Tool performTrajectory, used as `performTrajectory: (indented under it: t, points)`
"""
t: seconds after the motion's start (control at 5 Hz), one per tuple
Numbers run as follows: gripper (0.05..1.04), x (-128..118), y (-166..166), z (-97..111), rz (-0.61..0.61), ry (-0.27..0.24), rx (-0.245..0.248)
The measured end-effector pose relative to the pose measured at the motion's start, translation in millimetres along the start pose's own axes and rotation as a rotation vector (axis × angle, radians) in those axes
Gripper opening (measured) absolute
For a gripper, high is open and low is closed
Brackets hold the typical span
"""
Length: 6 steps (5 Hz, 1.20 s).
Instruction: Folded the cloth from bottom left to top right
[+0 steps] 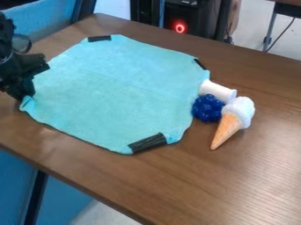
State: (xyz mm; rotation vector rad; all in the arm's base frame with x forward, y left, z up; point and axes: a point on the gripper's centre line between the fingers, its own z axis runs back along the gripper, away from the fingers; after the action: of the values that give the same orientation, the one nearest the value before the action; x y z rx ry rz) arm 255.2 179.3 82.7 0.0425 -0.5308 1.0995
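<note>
While brown tabletop (235, 184) runs diagonally, black case (197, 19) with red ring light stands behind; turquoise cloth (117, 79) lies mostly flat on top, beside white cylinder (217, 91), blue cluster (207, 107) and toy cone (226, 129); at left, gripper (24, 93) points down at cloth's near-left corner; cannot tell whether jaws pinch it.

We record one room, apparently a lab: wood-grain table (235, 184), robot arm (10, 57), black case (197, 15) with glowing red ring (180, 28), second table (288, 9), black cable (283, 31).
</note>
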Motion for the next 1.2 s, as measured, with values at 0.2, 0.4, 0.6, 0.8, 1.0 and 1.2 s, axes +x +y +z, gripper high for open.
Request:
performTrajectory:
  t: [0.2,0.4,0.6,0.8,1.0,1.2]
  points:
    - [0.069,-1.1,1.7,0.9,0.064,0.027,-0.003]
    - [0.055,-3.5,1.7,11.3,0.087,0.054,-0.02]
    - [0.055,9.1,-18.0,44.9,0.067,0.03,-0.104]
    - [0.055,19.5,-49.1,73.7,0.045,0.116,-0.085]
    - [0.055,23.3,-71.3,76.5,0.055,0.213,-0.002]
    - [0.055,21.4,-99.6,73.9,0.055,0.299,0.109]
